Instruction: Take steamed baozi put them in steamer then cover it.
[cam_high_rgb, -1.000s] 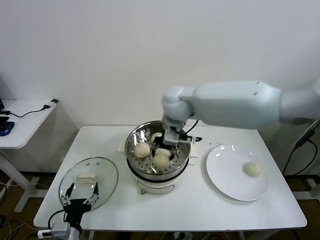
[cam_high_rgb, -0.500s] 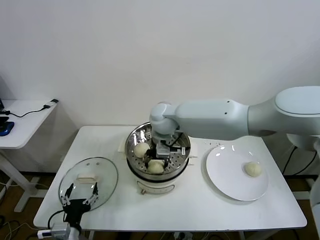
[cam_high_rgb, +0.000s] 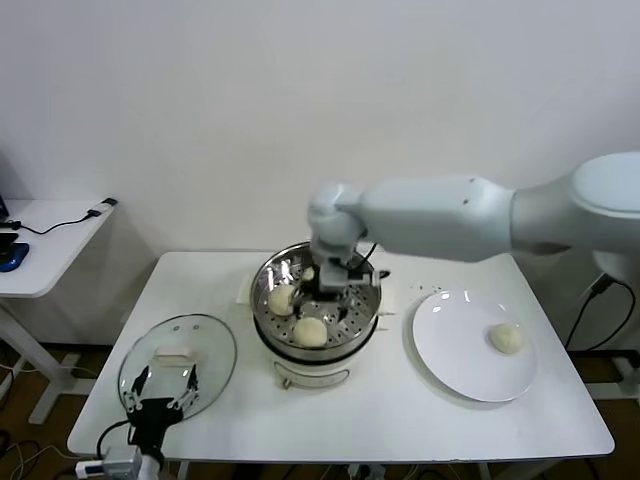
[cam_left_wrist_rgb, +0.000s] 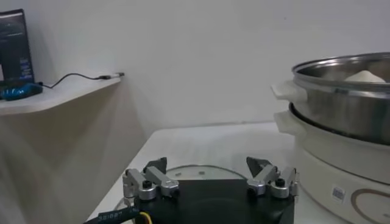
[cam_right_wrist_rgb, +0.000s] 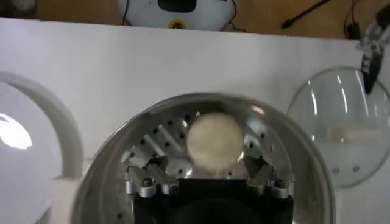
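Note:
The steamer (cam_high_rgb: 290, 358), a shiny steel pot with a perforated basket on a white base, stands mid-table. Two baozi lie in its basket, one at the left (cam_high_rgb: 283, 298) and one at the front (cam_high_rgb: 310, 331). A pale bit behind them (cam_high_rgb: 308, 272) may be a third. Another baozi (cam_high_rgb: 505, 338) lies on the white plate (cam_high_rgb: 450, 345). My right gripper (cam_high_rgb: 333, 287) hovers over the basket, open and empty. In the right wrist view (cam_right_wrist_rgb: 207, 165) the front baozi (cam_right_wrist_rgb: 214, 139) lies free just beyond its fingertips. My left gripper (cam_high_rgb: 160, 392) is open over the glass lid (cam_high_rgb: 205, 345).
The glass lid with a white knob lies at the table's front left, and shows in the left wrist view (cam_left_wrist_rgb: 201, 173) under the left gripper (cam_left_wrist_rgb: 208, 165). The steamer's wall (cam_left_wrist_rgb: 347, 103) rises close beside it. A side desk (cam_high_rgb: 50, 235) stands off the table's left.
My right gripper lowered a baozi into the front of the basket, let it go, and has risen and drawn back a little. The left arm has not moved.

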